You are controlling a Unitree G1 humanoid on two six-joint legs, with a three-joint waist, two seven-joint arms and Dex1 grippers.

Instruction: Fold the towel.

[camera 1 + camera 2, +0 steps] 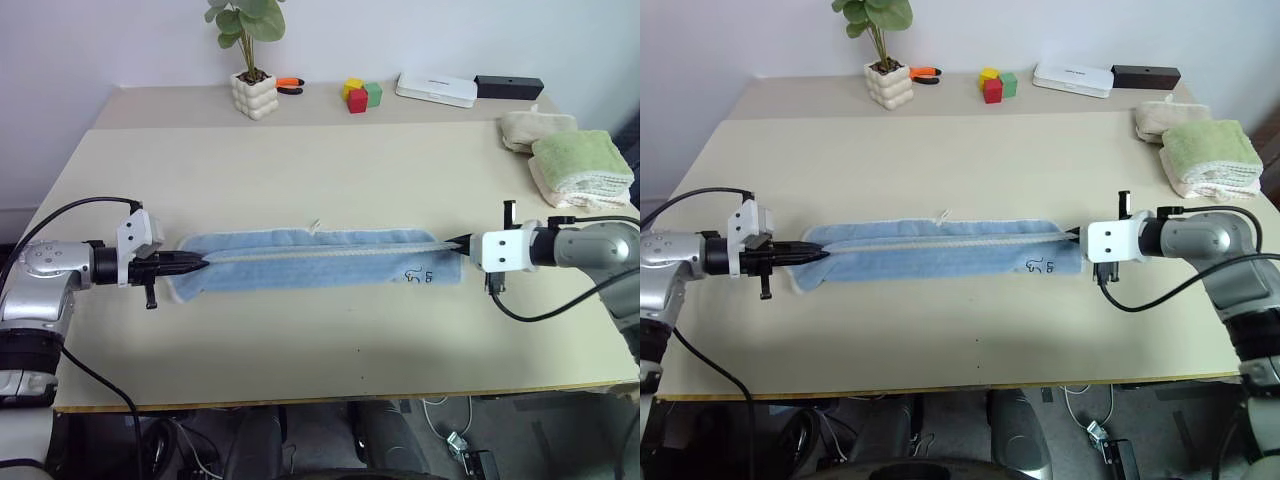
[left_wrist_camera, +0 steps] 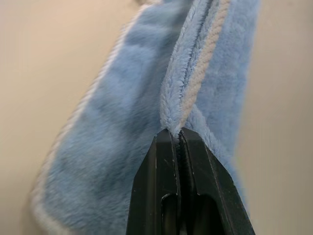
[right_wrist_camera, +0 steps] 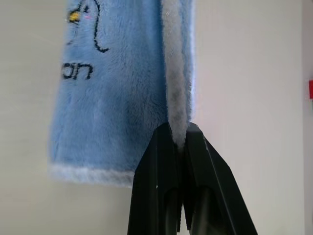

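The light blue towel (image 1: 310, 262) lies stretched across the middle of the table as a long band, with a cream edge running along its length and a small dark printed mark (image 1: 417, 276) near its right end. My left gripper (image 1: 200, 263) is shut on the towel's left end, where the cream edge (image 2: 195, 88) runs into its black fingers (image 2: 164, 166). At the other end my right gripper (image 1: 462, 242) is shut on the towel's edge (image 3: 175, 93), close to the printed mark (image 3: 83, 54). Both arms reach in from the sides, low over the table.
A green folded towel (image 1: 582, 160) on a beige one (image 1: 537, 125) sits at the right edge. Along the back stand a potted plant (image 1: 252, 85), orange-handled pliers (image 1: 289, 85), coloured blocks (image 1: 361, 94), a white box (image 1: 436, 88) and a black box (image 1: 508, 86).
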